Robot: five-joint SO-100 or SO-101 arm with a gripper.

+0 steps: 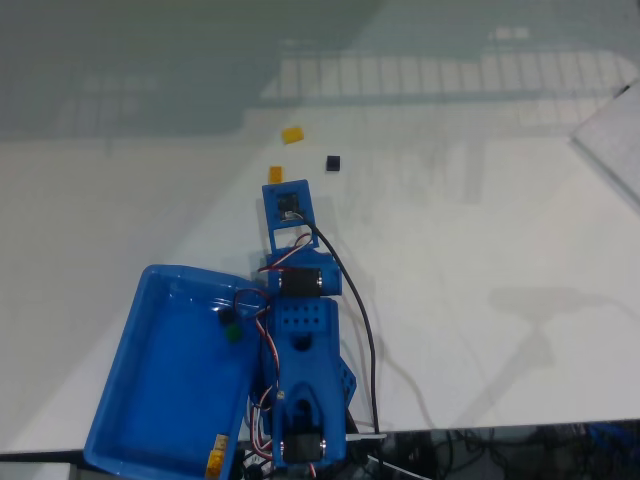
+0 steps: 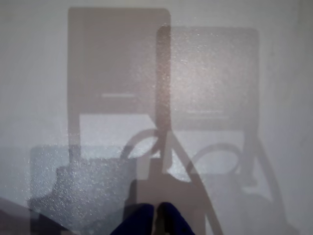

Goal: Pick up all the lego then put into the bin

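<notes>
In the fixed view three lego pieces lie on the white table beyond the arm: a yellow-orange brick [image 1: 292,134] farthest away, a second yellow-orange brick [image 1: 275,173] closer in, and a black brick [image 1: 333,162] to its right. The bright blue bin [image 1: 150,400] sits at the lower left beside the arm. The arm's square blue wrist mount [image 1: 287,205] hovers just short of the nearer yellow-orange brick. In the wrist view my gripper [image 2: 156,221] shows as two dark blue fingertips pressed together at the bottom edge, over bare table with nothing between them.
A small dark-green object [image 1: 228,328] and a yellow patch [image 1: 213,460] show at the bin's right side; what they are is unclear. A black cable [image 1: 360,320] trails along the arm. A pale board [image 1: 615,140] lies at the right edge. The table's front edge runs along the bottom.
</notes>
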